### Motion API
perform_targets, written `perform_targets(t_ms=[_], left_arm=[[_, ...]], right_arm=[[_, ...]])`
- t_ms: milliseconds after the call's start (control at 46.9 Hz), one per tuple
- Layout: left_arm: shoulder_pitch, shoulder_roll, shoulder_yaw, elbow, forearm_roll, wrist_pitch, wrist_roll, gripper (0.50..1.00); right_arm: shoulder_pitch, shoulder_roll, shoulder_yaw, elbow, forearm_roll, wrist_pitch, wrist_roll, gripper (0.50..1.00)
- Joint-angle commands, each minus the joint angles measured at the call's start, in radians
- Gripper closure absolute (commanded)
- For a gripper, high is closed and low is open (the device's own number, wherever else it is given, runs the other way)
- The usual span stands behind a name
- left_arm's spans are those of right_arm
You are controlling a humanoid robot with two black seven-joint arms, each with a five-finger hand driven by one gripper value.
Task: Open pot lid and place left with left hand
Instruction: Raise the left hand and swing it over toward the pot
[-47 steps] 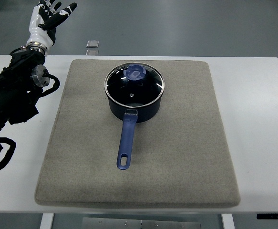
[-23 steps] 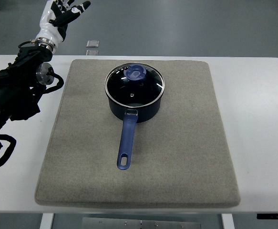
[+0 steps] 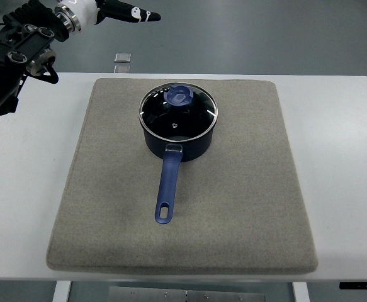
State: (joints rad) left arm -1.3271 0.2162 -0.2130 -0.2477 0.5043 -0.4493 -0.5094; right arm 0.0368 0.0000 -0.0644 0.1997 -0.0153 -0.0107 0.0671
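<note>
A: Top view first, big things down to small: what carries everything?

B: The white rectangular desk (image 3: 340,157), with a grey felt-like mat (image 3: 233,207) covering most of its middle, probably there to cushion the cookware and stop it sliding.

A: And the pot?

B: A dark blue saucepan (image 3: 177,135) sits on the mat toward 12 o'clock, its long blue handle (image 3: 166,185) pointing to 6 o'clock. That leaves the top clear for a reach from above.

A: Is it open?

B: No. The round glass lid with a steel rim (image 3: 177,111) sits flat on the pan, its blue knob (image 3: 179,95) at the lid's 12 o'clock side.

A: Where's the left hand?

B: The left hand (image 3: 111,11) is at 11 o'clock, beyond the desk's far edge, well apart from the lid. Its dark, white-marked fingers (image 3: 140,15) stretch out, grasping nothing. I'd judge it is sweeping sideways. The mat's 9 o'clock side is bare, a fitting spot for the lid.
</note>
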Motion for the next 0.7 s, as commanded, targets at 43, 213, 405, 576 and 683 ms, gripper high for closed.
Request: perform_targets(t_ms=[43, 213, 405, 576, 683], left_arm=[[-0.004, 0.008, -0.014, 0.007, -0.003, -0.066, 0.000, 0.525], [-0.041, 0.017, 0.020, 0.008, 0.031, -0.071, 0.005, 0.519], [-0.150, 0.045, 0.266, -0.004, 0.111, -0.081, 0.002, 0.521], [-0.196, 0.035, 0.444, -0.045, 0.128, -0.081, -0.001, 0.521], [-0.242, 0.035, 0.498, -0.128, 0.189, -0.075, -0.004, 0.525]], right_arm=[[0.000, 0.000, 0.000, 0.001, 0.000, 0.000, 0.000, 0.583], [0.000, 0.000, 0.000, 0.000, 0.000, 0.000, 0.000, 0.583], [0.000, 0.000, 0.000, 0.000, 0.000, 0.000, -0.001, 0.583], [0.000, 0.000, 0.000, 0.000, 0.000, 0.000, 0.000, 0.583], [0.000, 0.000, 0.000, 0.000, 0.000, 0.000, 0.000, 0.583]])
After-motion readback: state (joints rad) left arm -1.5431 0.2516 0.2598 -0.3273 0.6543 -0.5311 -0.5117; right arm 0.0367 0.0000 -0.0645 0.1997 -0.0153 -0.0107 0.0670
